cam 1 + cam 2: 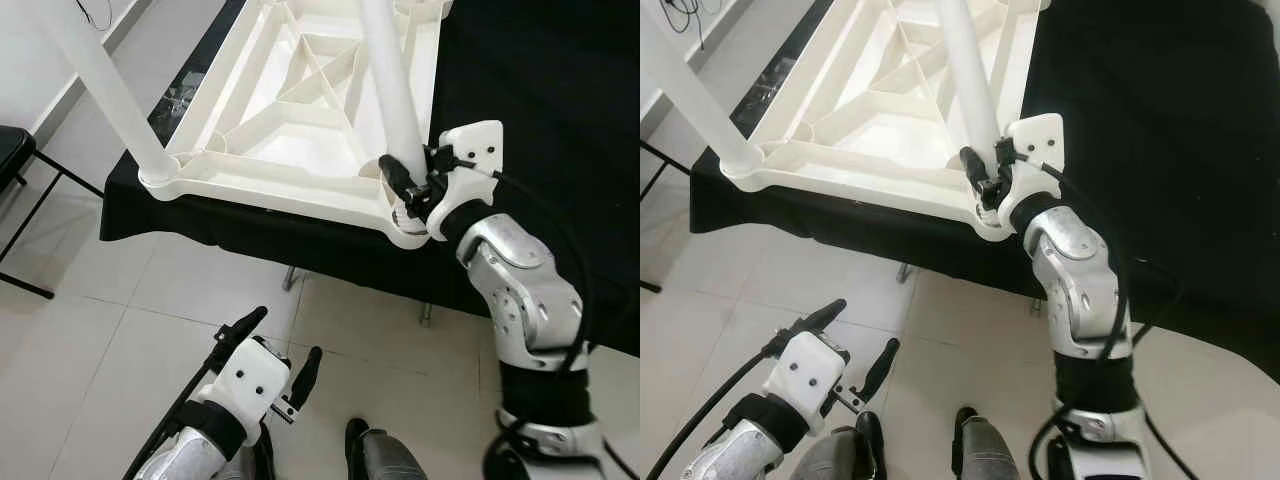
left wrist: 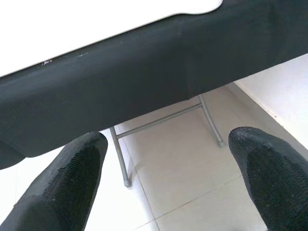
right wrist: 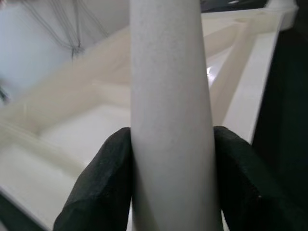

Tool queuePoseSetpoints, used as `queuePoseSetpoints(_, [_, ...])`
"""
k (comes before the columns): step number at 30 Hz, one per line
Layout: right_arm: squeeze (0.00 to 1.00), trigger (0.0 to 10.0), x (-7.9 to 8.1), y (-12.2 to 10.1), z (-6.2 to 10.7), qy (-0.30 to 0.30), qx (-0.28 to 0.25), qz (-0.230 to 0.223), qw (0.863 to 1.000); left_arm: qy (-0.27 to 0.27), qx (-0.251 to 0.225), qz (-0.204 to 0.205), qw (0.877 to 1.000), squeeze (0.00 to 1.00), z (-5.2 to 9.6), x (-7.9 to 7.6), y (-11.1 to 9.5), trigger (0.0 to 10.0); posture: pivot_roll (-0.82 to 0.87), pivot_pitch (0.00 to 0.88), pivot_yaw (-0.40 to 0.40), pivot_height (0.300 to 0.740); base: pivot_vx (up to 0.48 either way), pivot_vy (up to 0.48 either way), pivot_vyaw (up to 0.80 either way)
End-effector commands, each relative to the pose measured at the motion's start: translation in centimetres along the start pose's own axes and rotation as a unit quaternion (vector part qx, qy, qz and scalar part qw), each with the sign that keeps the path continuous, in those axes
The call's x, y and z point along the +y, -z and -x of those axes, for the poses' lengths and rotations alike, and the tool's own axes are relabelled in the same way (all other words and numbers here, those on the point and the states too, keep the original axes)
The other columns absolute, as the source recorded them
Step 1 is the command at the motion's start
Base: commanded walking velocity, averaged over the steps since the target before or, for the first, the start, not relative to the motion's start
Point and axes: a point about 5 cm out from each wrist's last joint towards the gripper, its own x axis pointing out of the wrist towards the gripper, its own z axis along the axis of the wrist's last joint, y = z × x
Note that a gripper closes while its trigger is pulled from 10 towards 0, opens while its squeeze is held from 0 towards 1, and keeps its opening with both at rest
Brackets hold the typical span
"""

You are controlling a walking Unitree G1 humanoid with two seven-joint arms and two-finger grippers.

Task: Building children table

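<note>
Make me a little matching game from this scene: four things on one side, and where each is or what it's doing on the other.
1. right gripper
2. left gripper
3. white tabletop
4. black cloth

A. open, about level with the table top, in front of the table
B. upside down on the work table
C. shut on a white table leg
D. draped over the work table

Pairs: 1-C, 2-A, 3-B, 4-D

A black-draped table (image 1: 560, 120) carries the white plastic tabletop (image 1: 300, 130), lying upside down with its ribbed underside up, its near corner touching the right gripper (image 1: 405, 190); the cloth's front edge hangs ahead of the left gripper (image 1: 275, 350); grey metal legs (image 2: 120, 154) stand on pale floor tiles (image 1: 120, 330) beneath.
</note>
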Motion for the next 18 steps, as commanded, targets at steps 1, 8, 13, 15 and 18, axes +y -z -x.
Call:
queuePoseSetpoints(1, [0.00,0.0,-0.6,-0.9,0.0,0.015,-0.032,-0.059,0.998,-0.011,0.021,0.013,1.000,0.00,0.0,0.5,0.6,10.0,0.05,0.313,-0.012,0.740,0.000,0.000,0.00])
queuePoseSetpoints(8, [0.00,0.0,-1.4,-3.5,-0.7,0.008,-0.103,-0.145,0.984,-0.057,-0.029,0.024,0.998,0.00,-3.0,4.5,-0.9,10.0,0.05,0.252,-0.011,0.740,0.000,0.000,0.00])
queuePoseSetpoints(13, [0.00,10.0,-0.7,-3.8,-0.4,-0.042,-0.105,-0.104,0.988,-0.043,-0.084,0.072,0.993,0.00,-4.9,6.4,-3.4,10.0,0.05,0.231,-0.011,0.740,0.000,0.000,0.00])
queuePoseSetpoints(15, [0.00,10.0,-0.9,-3.8,-0.1,-0.054,-0.100,-0.073,0.991,-0.032,-0.112,0.103,0.988,0.00,-5.8,7.4,-4.8,10.0,0.05,0.214,-0.010,0.740,0.000,0.000,0.00])
queuePoseSetpoints(18, [0.00,10.0,-1.7,-4.3,0.6,-0.073,-0.103,-0.051,0.991,0.011,-0.160,0.144,0.977,0.00,-6.9,8.4,-7.3,10.0,0.04,0.182,-0.004,0.740,0.000,0.000,0.00])
